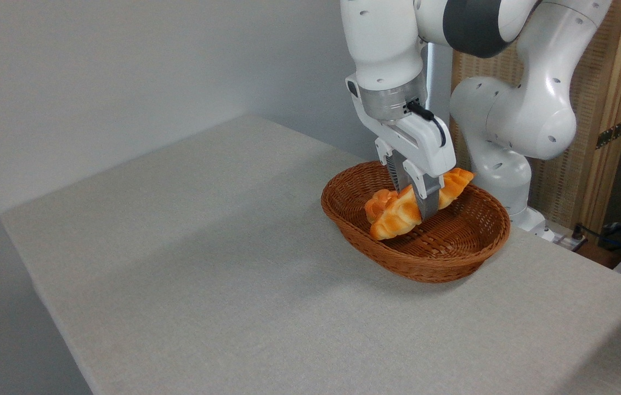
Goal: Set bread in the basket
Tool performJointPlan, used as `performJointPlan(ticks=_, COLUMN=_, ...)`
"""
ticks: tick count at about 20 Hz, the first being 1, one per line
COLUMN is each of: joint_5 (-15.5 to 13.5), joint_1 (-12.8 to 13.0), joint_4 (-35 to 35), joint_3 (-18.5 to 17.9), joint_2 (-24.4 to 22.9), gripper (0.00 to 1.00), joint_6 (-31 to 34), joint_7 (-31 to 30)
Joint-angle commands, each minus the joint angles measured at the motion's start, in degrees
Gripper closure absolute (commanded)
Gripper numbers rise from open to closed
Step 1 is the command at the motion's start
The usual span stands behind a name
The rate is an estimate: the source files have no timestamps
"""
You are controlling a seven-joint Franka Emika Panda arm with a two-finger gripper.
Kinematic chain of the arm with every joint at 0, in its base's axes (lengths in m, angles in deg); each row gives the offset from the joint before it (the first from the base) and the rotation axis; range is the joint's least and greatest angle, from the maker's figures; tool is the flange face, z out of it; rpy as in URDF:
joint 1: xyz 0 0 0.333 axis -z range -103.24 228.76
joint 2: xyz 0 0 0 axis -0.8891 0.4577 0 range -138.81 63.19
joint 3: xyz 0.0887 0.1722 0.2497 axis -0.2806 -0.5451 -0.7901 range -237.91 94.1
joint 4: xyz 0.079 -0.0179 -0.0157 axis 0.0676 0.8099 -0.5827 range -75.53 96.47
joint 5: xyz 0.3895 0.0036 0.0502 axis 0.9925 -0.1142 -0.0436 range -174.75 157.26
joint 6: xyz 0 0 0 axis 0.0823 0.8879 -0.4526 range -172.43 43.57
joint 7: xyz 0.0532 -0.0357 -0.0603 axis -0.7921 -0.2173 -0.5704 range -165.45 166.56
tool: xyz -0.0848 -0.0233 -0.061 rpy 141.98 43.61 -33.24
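The hand [413, 200] is closed on the middle of the bread [398, 211], its fingers either side of the loaf. The bread hangs tilted inside the basket [469, 255], low end near the woven floor, high end over the far rim. The grey bench [206, 247] carries the basket; the arm's white base [500, 175] stands just behind it

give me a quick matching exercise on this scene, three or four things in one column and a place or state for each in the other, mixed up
Things:
1. bread
2. basket
3. gripper
4. table

Places or states:
A. grey surface under the rest
B. pointing down, fingers closed across the loaf
C. held over the wicker interior
D. standing near the table's far right edge

Pairs: 1-C, 2-D, 3-B, 4-A
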Motion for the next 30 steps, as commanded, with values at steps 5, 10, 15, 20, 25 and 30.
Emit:
performJointPlan(ticks=5, joint_5=1.0, joint_1=0.8, joint_4=-0.1, joint_3=-0.7, joint_2=-0.3, gripper=0.00, joint_6=1.2, joint_7=0.8)
performJointPlan(ticks=10, joint_5=1.0, joint_1=0.8, joint_4=-0.1, joint_3=-0.7, joint_2=-0.1, gripper=0.00, joint_6=1.1, joint_7=0.8)
performJointPlan(ticks=15, joint_5=0.9, joint_1=0.9, joint_4=-0.5, joint_3=-0.6, joint_2=0.1, gripper=0.00, joint_6=1.1, joint_7=0.8)
performJointPlan(ticks=20, joint_5=0.2, joint_1=0.9, joint_4=-2.0, joint_3=0.1, joint_2=0.1, gripper=0.00, joint_6=0.8, joint_7=0.4)
performJointPlan(ticks=25, joint_5=-5.0, joint_1=0.8, joint_4=-9.9, joint_3=0.4, joint_2=3.7, gripper=0.00, joint_6=1.0, joint_7=0.0)
performJointPlan(ticks=30, joint_5=-6.9, joint_1=0.7, joint_4=-22.9, joint_3=4.0, joint_2=12.4, gripper=0.00, joint_6=1.5, joint_7=-1.7)
